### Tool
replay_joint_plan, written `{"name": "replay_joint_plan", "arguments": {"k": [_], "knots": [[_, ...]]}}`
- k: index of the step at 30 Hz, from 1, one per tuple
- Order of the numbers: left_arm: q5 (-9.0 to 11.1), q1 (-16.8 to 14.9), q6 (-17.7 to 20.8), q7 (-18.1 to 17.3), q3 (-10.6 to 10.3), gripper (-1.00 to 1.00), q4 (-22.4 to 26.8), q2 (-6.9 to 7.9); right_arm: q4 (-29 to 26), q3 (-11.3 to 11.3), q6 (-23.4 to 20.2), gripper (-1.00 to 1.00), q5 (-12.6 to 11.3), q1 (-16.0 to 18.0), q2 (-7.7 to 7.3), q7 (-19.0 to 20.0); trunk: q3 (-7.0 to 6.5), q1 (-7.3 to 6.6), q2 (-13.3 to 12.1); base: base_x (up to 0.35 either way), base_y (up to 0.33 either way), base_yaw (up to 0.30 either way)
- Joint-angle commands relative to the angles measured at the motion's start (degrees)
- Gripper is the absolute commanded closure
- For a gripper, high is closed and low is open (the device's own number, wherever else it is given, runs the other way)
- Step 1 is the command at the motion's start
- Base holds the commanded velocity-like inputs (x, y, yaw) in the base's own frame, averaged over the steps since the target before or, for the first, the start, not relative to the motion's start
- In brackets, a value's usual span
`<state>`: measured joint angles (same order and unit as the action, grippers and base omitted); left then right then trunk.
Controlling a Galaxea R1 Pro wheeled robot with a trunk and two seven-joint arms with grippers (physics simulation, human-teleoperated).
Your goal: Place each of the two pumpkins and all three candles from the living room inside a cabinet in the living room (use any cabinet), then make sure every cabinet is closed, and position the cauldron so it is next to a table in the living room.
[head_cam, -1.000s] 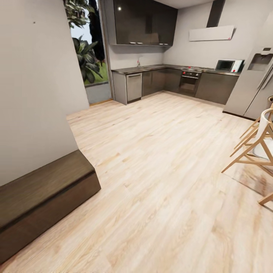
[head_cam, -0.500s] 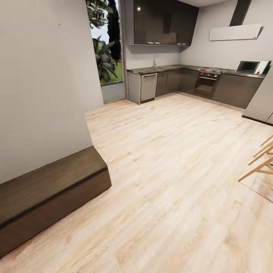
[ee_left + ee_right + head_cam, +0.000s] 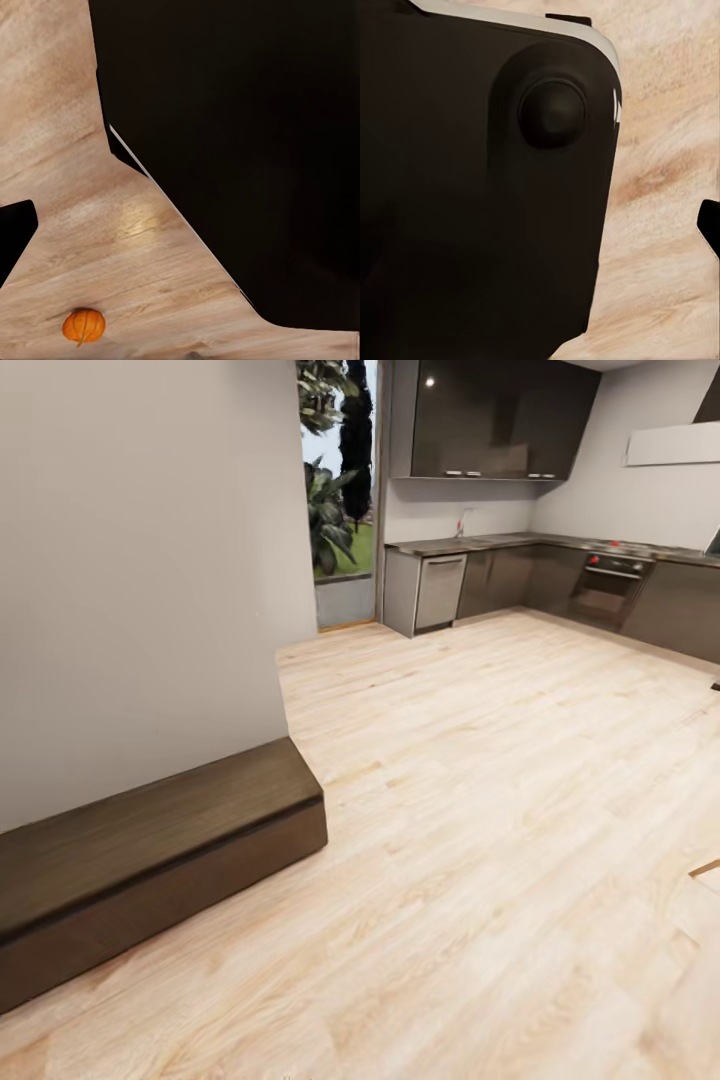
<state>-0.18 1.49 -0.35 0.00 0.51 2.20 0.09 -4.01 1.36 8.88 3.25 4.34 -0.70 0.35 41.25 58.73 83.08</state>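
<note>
Head view is taken up mostly by a pale wood plank floor (image 3: 480, 840), which runs from the near edge back to a kitchen. A plain grey wall (image 3: 140, 580) is seen at the left, and against its foot the cabinet (image 3: 150, 860) is set: a long, low, dark-brown unit with a flat top, its front seen flush and shut, one end facing the open floor. Beyond the wall a tall window (image 3: 340, 490) with green plants outside is seen, and next to it dark kitchen units (image 3: 520, 575) under glossy dark wall cupboards (image 3: 490, 420), with an oven (image 3: 610, 585) built in further right. In the left wrist view a large black part of the robot's body (image 3: 247, 150) is seen over the same floor, and one small orange pumpkin (image 3: 83, 326) is seen lying on the floor, apart from that black body. In the right wrist view a black housing (image 3: 472, 187) with a round knob is seen above the floor. Whether either gripper is spread or pressed together cannot be told.
</note>
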Motion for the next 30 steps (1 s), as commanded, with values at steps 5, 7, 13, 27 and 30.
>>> {"name": "replay_joint_plan", "arguments": {"k": [5, 7, 13, 27, 30], "knots": [[0.0, 0.0, 0.0, 0.0, 0.0, -1.0, 0.0, 0.0, 0.0, 0.5, 0.0, -1.0, 0.0, 0.0, 0.08, 0.0, 0.0, 0.0, 0.0, 0.0, 0.0, 0.289], [0.0, 0.0, 0.0, 0.0, 0.0, -1.0, 0.0, 0.0, 0.0, 0.5, 0.0, -1.0, 0.0, 0.0, 0.08, 0.0, 0.0, 0.0, 0.0, 0.0, 0.0, 0.289], [0.0, 0.0, 0.0, 0.0, 0.0, -1.0, 0.0, 0.0, 0.0, 0.6, 0.0, -1.0, 0.0, 0.0, 0.14, 0.0, 0.0, 0.0, 0.0, 0.0, 0.0, 0.289], [0.0, 0.0, 0.0, 0.0, 0.0, -1.0, 0.0, 0.0, 0.1, 0.6, 1.2, -1.0, 0.0, 0.0, 0.17, 0.0, 0.0, 0.0, 0.0, 0.0, 0.0, 0.289], [0.0, 0.0, 0.0, 0.0, 0.0, -1.0, 0.0, 0.0, 0.1, 0.6, 1.2, -1.0, 0.0, 0.0, 0.17, 0.0, 0.0, 0.0, 0.0, 0.0, 0.0, 0.289]]}}
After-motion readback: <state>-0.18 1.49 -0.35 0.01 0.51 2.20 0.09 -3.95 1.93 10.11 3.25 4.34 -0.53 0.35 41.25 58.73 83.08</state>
